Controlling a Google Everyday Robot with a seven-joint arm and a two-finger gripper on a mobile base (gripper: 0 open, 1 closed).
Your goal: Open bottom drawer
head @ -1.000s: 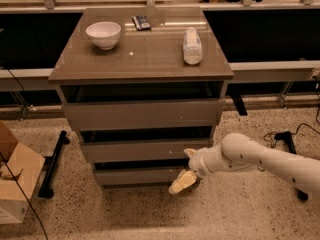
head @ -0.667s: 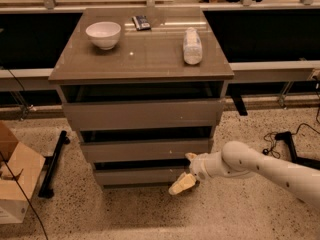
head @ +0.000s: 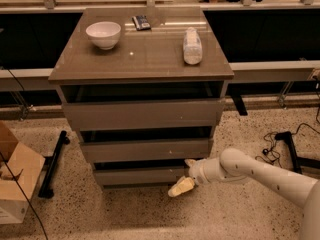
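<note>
The bottom drawer (head: 137,176) is the lowest taupe-grey front of the cabinet, with a dark gap above it. My gripper (head: 185,175) is at the right end of that front, reaching in from the right on a white arm. Its fingers are spread. The upper fingertip (head: 189,162) sits at the dark gap above the drawer front. The lower cream fingertip (head: 180,187) lies in front of the panel near its lower edge. The drawer front stands about level with the two fronts above it.
The cabinet top (head: 142,54) holds a white bowl (head: 103,34), a lying plastic bottle (head: 192,46) and a small dark packet (head: 141,22). A cardboard box (head: 12,176) stands on the floor at left, a black stand foot (head: 52,164) beside it. Cables (head: 280,144) lie at right.
The arm has lowered and stretched a little further toward the cabinet. The gripper stays at the right end of the bottom drawer front. The drawer has not visibly moved.
</note>
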